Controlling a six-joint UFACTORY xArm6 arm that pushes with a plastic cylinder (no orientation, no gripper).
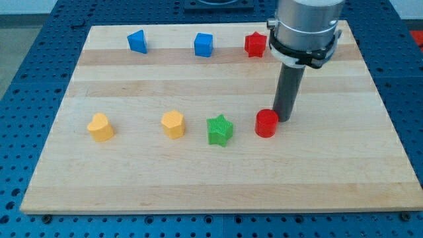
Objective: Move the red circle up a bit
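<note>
Camera view: red circle [266, 123] low and squat, a short cylinder with a flat round top, plain bright red, upright on the wooden board [132, 172], right of the board's middle. Just to its left, green star [219, 129], close but apart. Farther left in the same row, yellow hexagon-like block [173, 123] and yellow heart [100, 127].

My tip [285, 119] down at the board surface, immediately right of the red circle and slightly toward the view's top; touching or a hair apart, cannot tell which. Dark rod upright, under the grey round arm body [305, 30]. No jaws on this rig, only the plain rod end, so nothing apart or clamped.

Along the board's top edge: blue triangular block [137, 41], blue cube-like block [203, 45], red star [255, 44] just left of the arm body.

No containers on the board; every block directly on bare wood. Blue perforated table [39, 39] around the board.
</note>
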